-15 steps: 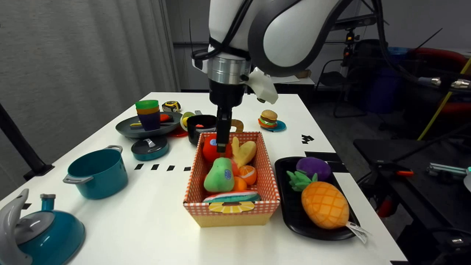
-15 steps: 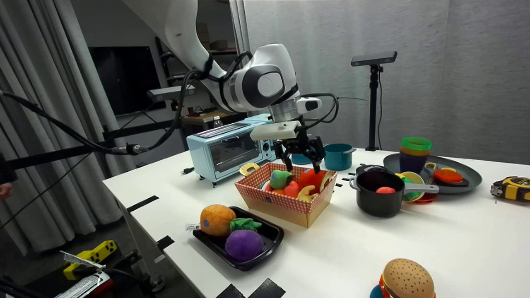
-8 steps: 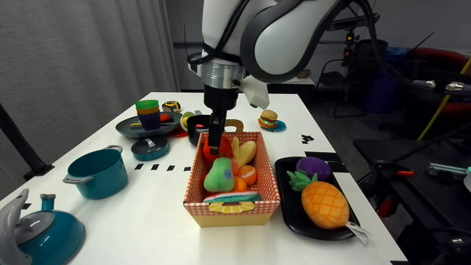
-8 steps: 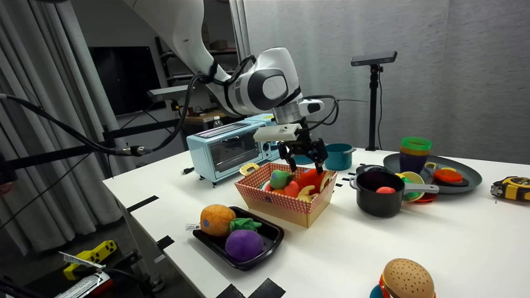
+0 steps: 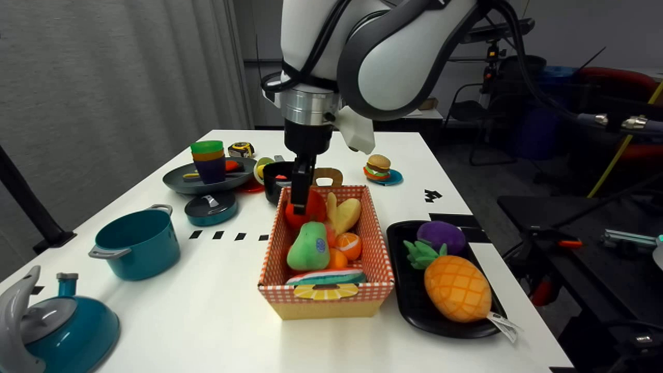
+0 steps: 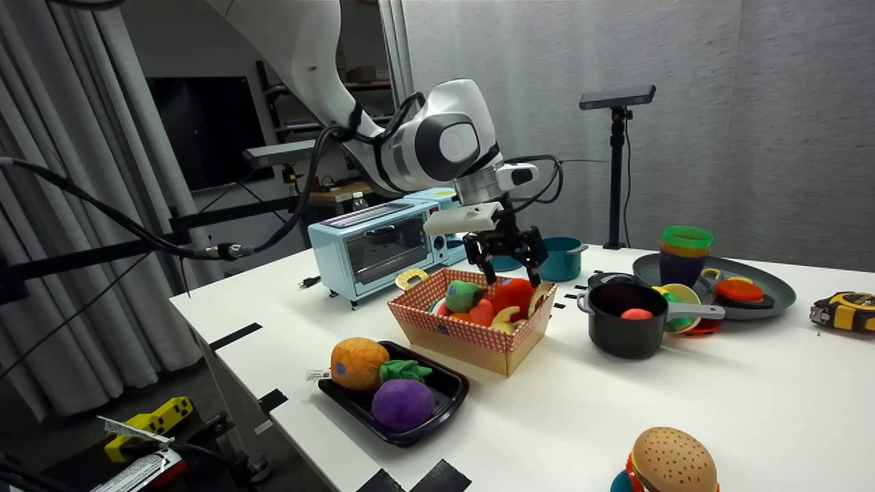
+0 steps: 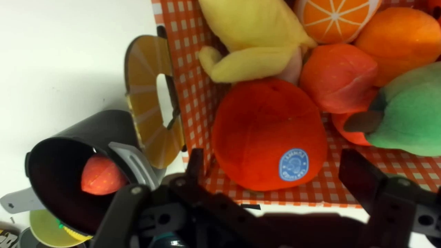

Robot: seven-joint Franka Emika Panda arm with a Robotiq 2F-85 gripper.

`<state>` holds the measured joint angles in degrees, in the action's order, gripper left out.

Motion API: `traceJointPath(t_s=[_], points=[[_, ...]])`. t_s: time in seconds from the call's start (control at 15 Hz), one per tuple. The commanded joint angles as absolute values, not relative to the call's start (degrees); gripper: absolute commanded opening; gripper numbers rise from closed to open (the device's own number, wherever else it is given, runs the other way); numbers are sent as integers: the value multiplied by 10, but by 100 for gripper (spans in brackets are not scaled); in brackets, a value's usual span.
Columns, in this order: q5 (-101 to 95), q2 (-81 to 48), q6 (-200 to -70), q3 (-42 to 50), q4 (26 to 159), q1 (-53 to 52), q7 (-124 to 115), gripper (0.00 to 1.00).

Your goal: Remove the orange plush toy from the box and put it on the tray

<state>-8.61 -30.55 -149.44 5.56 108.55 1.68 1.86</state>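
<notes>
Red-orange plush (image 7: 265, 120): sitting in the box (image 5: 327, 311), 11 o'clock in an exterior view
Its blue badge (image 7: 293, 164): showing unreadably blurry lettering
Pincer (image 7: 272, 157): hovering over the plush, gaping wide
Tray (image 5: 414, 303): lying at the box's 3 o'clock there

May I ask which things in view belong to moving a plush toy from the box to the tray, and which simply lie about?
Part of the job:
round red plush toy, apparently the one meant
rectangular red-gingham box
flat black rectangular tray
open black pincer

Just lying about:
teal two-handled pot
round black saucepan
toy hamburger with tan bun
yellow-and-black tape measure
</notes>
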Motion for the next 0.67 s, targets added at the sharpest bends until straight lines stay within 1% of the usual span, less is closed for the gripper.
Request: traceJointPath(t_s=[0.0,0.07,0.13,0.2,0.33,0.4,0.6], points=[[-97,-317,-1481,63,1065,10,7,100],[-96,-317,-1480,62,1064,10,7,100],[-95,-317,-1476,61,1064,11,7,92],[-94,-317,-1475,61,1064,11,7,74],[-91,-317,-1473,60,1064,12,6,58],[-91,-317,-1472,59,1064,12,6,49],[-90,-317,-1474,60,1064,11,2,27]])
